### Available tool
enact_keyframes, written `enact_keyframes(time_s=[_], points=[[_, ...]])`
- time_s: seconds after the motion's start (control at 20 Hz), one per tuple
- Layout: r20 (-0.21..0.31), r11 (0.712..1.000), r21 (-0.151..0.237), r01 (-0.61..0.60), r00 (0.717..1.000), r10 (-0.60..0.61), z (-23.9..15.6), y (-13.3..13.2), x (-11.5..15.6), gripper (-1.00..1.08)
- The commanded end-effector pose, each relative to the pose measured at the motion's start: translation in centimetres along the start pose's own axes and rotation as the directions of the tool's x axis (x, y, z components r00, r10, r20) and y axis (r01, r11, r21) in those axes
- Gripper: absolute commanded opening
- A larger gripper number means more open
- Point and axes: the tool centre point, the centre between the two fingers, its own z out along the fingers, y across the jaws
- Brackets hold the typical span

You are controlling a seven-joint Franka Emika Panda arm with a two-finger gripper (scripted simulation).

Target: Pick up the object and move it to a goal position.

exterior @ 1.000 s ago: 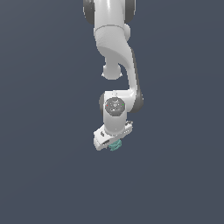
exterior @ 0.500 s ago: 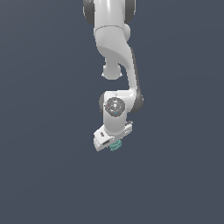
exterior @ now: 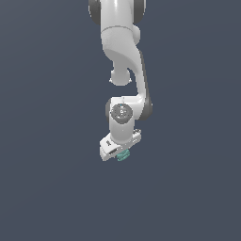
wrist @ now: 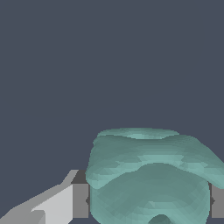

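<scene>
Nothing much has moved since a second ago: my arm (exterior: 123, 70) hangs in the same pose, and the tool (exterior: 121, 149) sits at the same spot just below the centre of the exterior view, with the object (exterior: 123, 156) showing at the same place under it.

From the exterior view I see the arm come down from 12 o'clock, bend at a rounded joint, and end in the white tool, which is tilted so its lower edge runs from about 8 o'clock up toward 2 o'clock. The teal-green object peeks out at the tool's 5 o'clock corner, touching it, and is much smaller than the tool body. All around is a flat dark grey-blue background; I cannot make out any bench or floor surface in it.

The wrist view gives me the grip. The object (wrist: 151, 177) fills the lower part of that picture as a lumpy teal mass with a broad upper lobe and a darker hollow low down. A dark grey pad (wrist: 80, 200) presses against one flank, carried on a pale grey finger, and the edge of a second pad (wrist: 217, 201) sits against the opposite flank. So the tool is pinching the object between its two pads, with no gap I can see on either side. The object hangs in the tool, clear of anything else.
</scene>
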Motion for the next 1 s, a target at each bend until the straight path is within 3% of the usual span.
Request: enact_keyframes(time_s=[0.0, 0.4, 0.95], points=[[0.0, 1.0, 0.0, -0.001, 1.0, 0.001, -0.1, 0.2, -0.7, -1.0], [0.0, 1.0, 0.0, -0.001, 1.0, 0.001, -0.4, 1.5, -5.2, -1.0], [0.0, 1.0, 0.0, -0.001, 1.0, 0.001, -1.2, 4.7, -15.8, -1.0]])
